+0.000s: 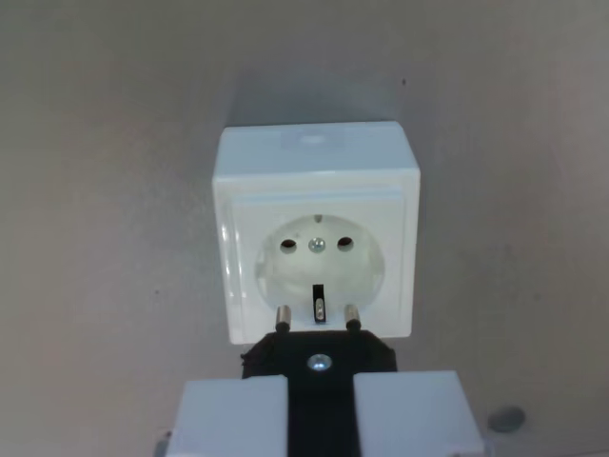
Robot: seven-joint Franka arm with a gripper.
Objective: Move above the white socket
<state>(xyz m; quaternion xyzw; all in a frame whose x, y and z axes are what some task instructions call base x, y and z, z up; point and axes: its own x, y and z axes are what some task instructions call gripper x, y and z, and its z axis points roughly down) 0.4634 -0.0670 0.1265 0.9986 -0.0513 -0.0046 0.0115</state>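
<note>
White socket (317,243) sits at the centre of the wrist view on a plain grey-brown surface (95,190), just beyond the gripper (320,419). At the bottom edge, two pale gripper fingers (228,419) are closed around one black plug (319,367), one finger on each side of it. The plug has one silver screw (320,362) in its face and two metal pins (283,317) pointing toward the socket; the pin tips overlap the socket's lower rim in this view, though whether they touch it cannot be told. The socket is one square white box with a round recess holding two dark holes (288,245), one centre screw (317,246) and one earth clip (319,303) at its lower edge. One small dark round mark (506,418) lies on the surface at the wrist view's lower right, well apart from the socket.
</note>
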